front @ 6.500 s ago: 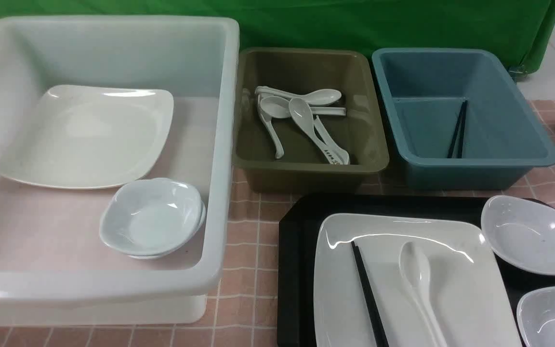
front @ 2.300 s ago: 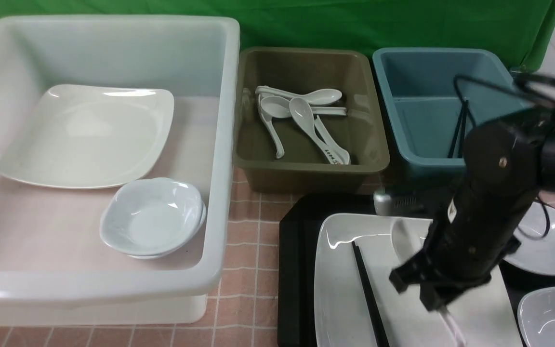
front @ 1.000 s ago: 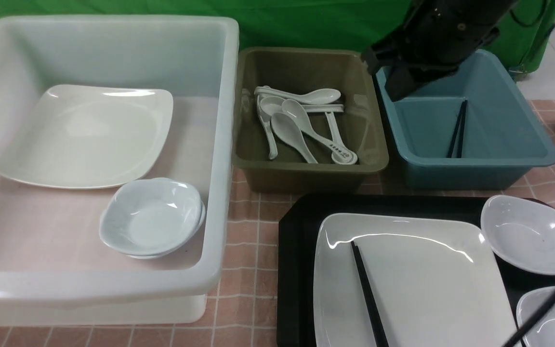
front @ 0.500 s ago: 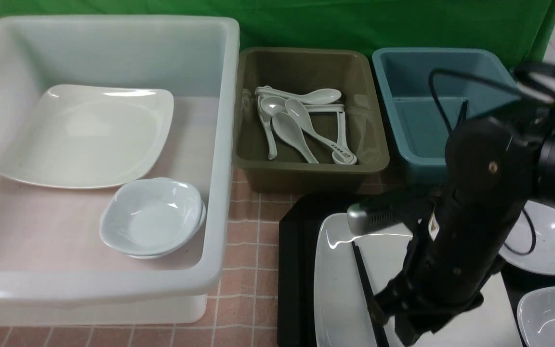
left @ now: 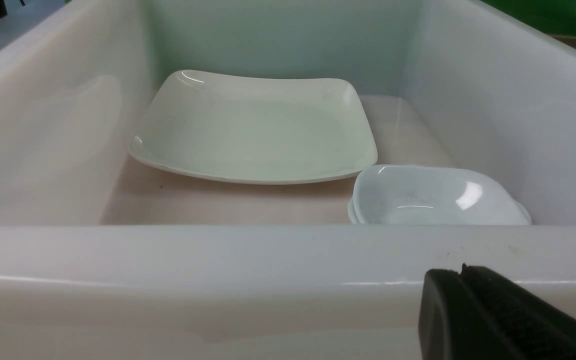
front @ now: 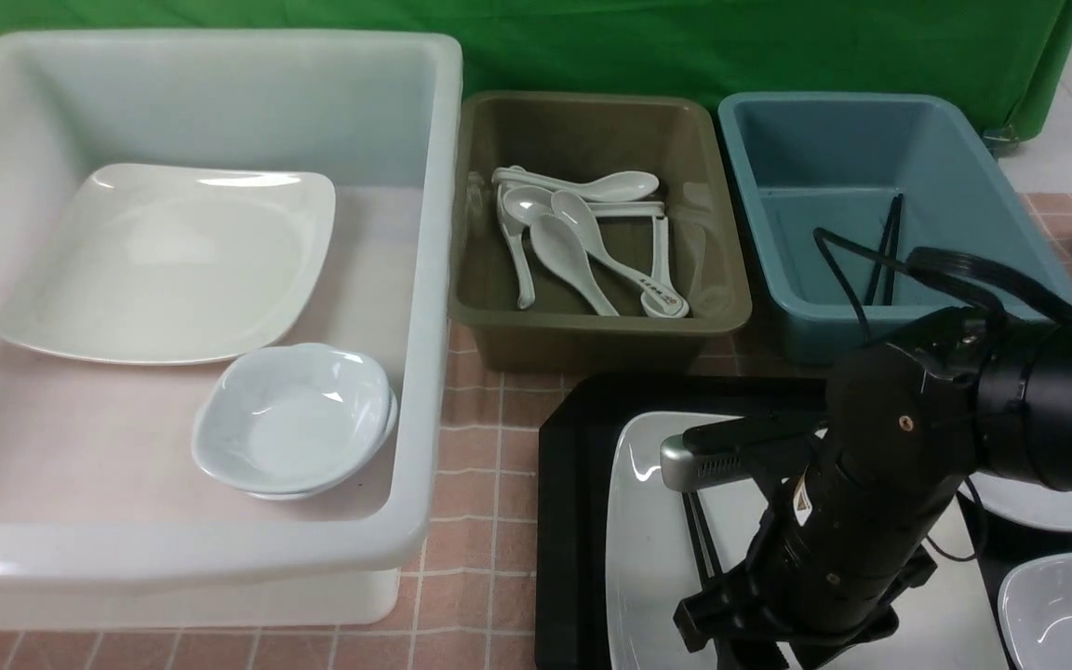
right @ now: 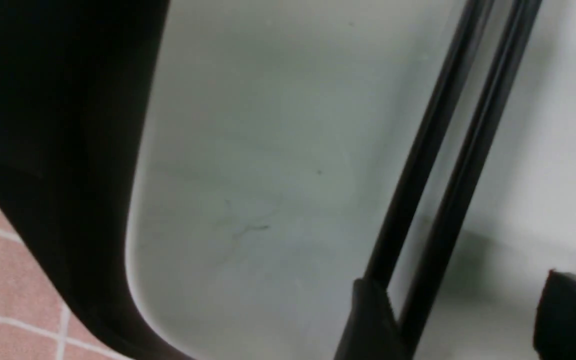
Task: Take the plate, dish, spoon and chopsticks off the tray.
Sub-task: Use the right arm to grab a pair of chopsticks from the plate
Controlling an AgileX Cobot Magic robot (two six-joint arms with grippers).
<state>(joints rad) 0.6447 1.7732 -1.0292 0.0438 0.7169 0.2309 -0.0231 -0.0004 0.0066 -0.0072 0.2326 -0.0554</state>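
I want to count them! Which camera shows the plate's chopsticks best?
Right wrist view: both chopsticks, close up. Front view shows a short stretch; the right arm hides the rest. Left wrist view: none.

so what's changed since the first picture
The spoon moved off the plate into the olive tub, let go among the other spoons. The right gripper has come back down, open, over the chopsticks on the plate. The tray, everything in the white tub and the left gripper stayed as they were.

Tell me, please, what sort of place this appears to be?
Likely a canteen dish-return station: a black tray being cleared, an olive tub of soup spoons, and a large white collection bin.
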